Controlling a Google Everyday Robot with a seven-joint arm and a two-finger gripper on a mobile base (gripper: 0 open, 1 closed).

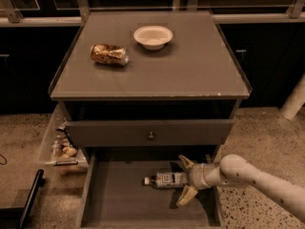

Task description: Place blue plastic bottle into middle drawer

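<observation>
The blue plastic bottle [164, 179], clear with a white cap and a pale label, lies on its side on the floor of the open middle drawer [119, 202], cap pointing left. My gripper [181, 180] reaches in from the right at the bottle's base end. Its two pale fingers [186, 162] are spread wide above and below the bottle and do not clamp it. The arm runs off to the lower right.
Above is a partly open grey drawer front with a round knob [151, 136]. On the cabinet top lie a golden-brown can [109, 54] and a white bowl [153, 36]. A side bin with snacks [59, 147] hangs at the left. A white post [295, 99] stands at the right.
</observation>
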